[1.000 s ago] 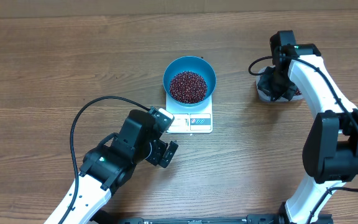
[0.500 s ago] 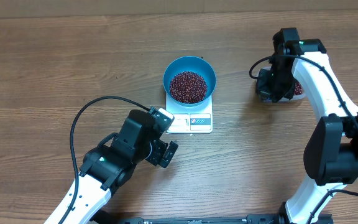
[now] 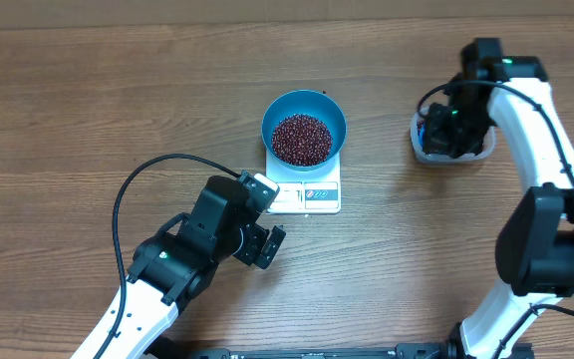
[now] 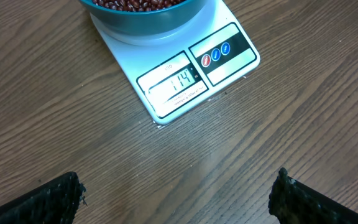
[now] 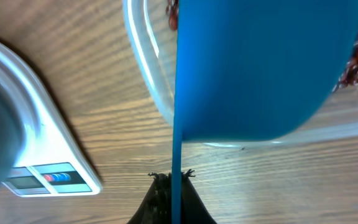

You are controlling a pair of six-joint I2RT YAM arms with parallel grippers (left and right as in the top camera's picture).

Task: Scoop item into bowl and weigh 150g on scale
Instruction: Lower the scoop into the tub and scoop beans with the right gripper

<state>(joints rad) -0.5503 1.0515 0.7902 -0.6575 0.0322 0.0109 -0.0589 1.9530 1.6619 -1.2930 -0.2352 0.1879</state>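
Note:
The blue bowl point(image 3: 304, 130) stands on the white scale point(image 3: 307, 191) and holds a heap of dark red beans point(image 3: 301, 139). In the left wrist view the scale point(image 4: 197, 68) has digits lit on its display, with the bowl point(image 4: 145, 15) above it. My left gripper point(image 3: 263, 245) point(image 4: 179, 199) is open over bare wood, in front and to the left of the scale. My right gripper point(image 3: 448, 133) point(image 5: 176, 186) is shut on the handle of a blue scoop point(image 5: 260, 62). The scoop sits over a clear tub point(image 5: 148, 81) with more beans point(image 5: 356, 62) in it.
The clear tub point(image 3: 451, 152) sits at the right of the table, mostly covered by my right wrist. A black cable point(image 3: 133, 189) loops from the left arm over the table. The scale's corner point(image 5: 36, 155) shows at the left of the right wrist view.
The right arm has lifted and turned its gripper, which is still over the tub. The left arm, bowl and scale have not moved.

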